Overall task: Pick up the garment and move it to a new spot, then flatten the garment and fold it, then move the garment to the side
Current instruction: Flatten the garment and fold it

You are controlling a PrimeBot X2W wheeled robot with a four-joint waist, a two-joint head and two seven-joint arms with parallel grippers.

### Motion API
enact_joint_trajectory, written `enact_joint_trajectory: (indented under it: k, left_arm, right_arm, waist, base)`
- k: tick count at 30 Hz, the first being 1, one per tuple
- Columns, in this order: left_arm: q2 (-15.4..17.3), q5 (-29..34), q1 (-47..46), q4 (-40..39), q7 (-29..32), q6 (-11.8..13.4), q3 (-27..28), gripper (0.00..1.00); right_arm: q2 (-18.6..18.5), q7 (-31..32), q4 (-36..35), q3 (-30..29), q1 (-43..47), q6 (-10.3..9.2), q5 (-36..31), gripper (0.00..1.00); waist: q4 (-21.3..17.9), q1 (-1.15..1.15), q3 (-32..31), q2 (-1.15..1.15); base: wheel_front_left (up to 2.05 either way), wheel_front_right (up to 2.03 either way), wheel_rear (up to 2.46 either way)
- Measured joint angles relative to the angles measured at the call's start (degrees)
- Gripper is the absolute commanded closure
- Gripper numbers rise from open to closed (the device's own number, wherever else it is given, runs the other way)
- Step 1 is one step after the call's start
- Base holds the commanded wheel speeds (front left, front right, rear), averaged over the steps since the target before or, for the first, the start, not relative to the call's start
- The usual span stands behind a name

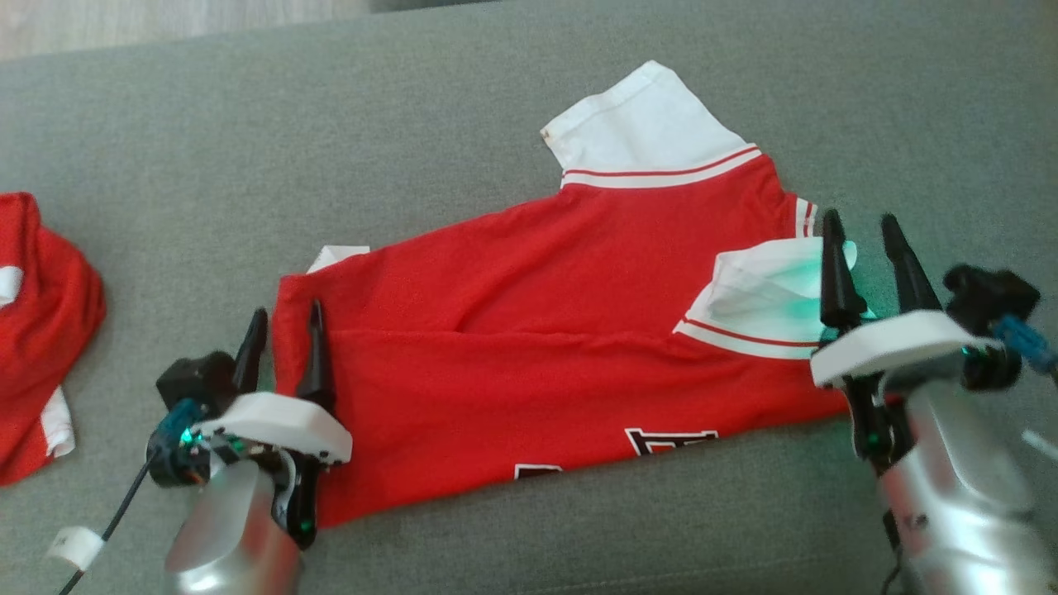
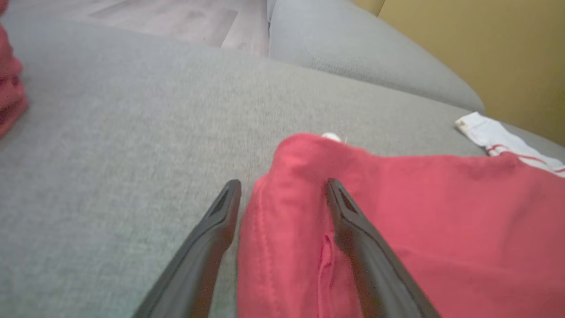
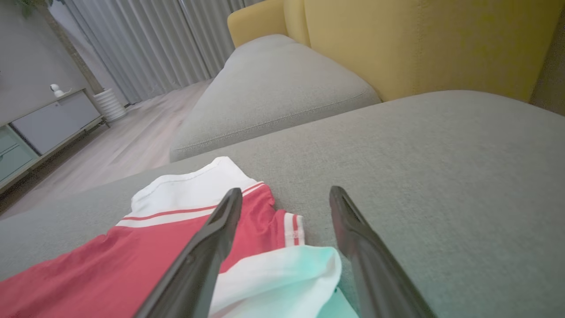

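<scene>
Fingers (image 1: 315, 355) of the left gripper (image 1: 288, 308) spread wide, straddling the left hem of the red cloth jersey with white sleeves (image 1: 537, 330): one finger over the grey fabric sofa cushion (image 1: 331, 124), the other over red cloth. Same wide spread on the right gripper (image 1: 859, 216), above the near white sleeve (image 1: 769, 297) at the jersey's right end. Jersey lies spread mid-cushion, nothing gripped. Crumpled second red garment (image 1: 41, 314) well apart, at the left edge.
</scene>
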Motion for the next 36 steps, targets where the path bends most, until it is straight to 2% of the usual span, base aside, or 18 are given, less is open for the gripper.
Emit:
enact_joint_trajectory:
  k: [4,5,6,7,8,9,19,25,31,36]
  left_arm:
    - [0.5,-0.6,-1.2,3.2,-0.1,0.0,-1.3,0.0]
    - [0.5,-0.6,-1.7,3.3,-0.1,0.0,-1.3,0.03]
    - [0.6,-0.6,-2.3,3.5,-0.1,0.0,-1.4,0.45]
    - [0.6,-0.6,-2.7,3.5,-0.1,0.0,-1.5,0.7]
    - [0.5,-0.6,-3.1,3.4,0.0,0.0,-1.7,0.7]
    - [0.5,-0.6,-3.3,3.0,0.0,0.0,-1.9,1.0]
    - [-0.6,0.6,-4.4,-2.8,0.0,0.0,-6.7,1.0]
    - [-1.6,0.5,-8.0,-4.6,0.0,0.0,-11.5,1.0]
    - [-1.8,-5.0,-9.9,-7.1,0.0,0.0,-18.0,1.0]
    - [-1.9,-6.8,-11.0,-8.0,0.0,0.1,-20.1,1.0]
  right_arm:
    - [-1.8,0.0,0.0,3.2,-3.7,0.0,0.8,0.0]
    - [-2.4,0.0,0.0,3.9,-5.1,0.0,1.1,0.0]
    - [-3.0,0.0,0.2,4.8,-6.4,0.0,1.4,0.0]
    - [-3.5,0.2,0.5,5.5,-7.7,0.0,1.7,0.0]
    - [-4.1,0.8,0.7,6.3,-9.0,0.0,2.0,0.0]
    - [-4.8,1.4,0.9,7.3,-10.2,0.0,2.0,0.0]
    - [-9.5,15.2,8.0,16.0,-25.0,0.0,4.8,0.0]
    - [-11.7,24.3,15.7,17.6,-34.1,0.0,5.4,0.0]
    - [-13.9,31.2,22.3,19.4,-38.7,0.0,4.8,0.0]
    - [-14.2,33.6,24.5,22.0,-39.7,0.0,4.6,0.0]
  waist:
    - [-0.5,-0.01,1.1,0.0]
    - [-0.5,-0.01,1.3,0.0]
    - [-0.4,0.0,1.5,0.0]
    - [-0.2,0.0,1.7,0.0]
    - [0.0,0.0,1.9,0.0]
    - [0.2,-0.01,2.0,0.0]
    - [5.1,-0.01,4.8,0.0]
    - [9.6,-0.01,7.5,0.0]
    - [14.1,0.0,10.6,0.0]
    - [16.6,0.0,12.8,0.0]
  base:
    - [0.0,0.0,0.0]
    - [0.0,0.0,0.0]
    - [0.0,0.0,0.0]
    - [0.0,0.0,0.0]
    - [0.0,0.0,0.0]
    - [0.0,0.0,0.0]
    - [0.0,0.0,0.0]
    - [0.0,0.0,0.0]
    - [0.0,0.0,0.0]
    - [0.0,0.0,0.0]
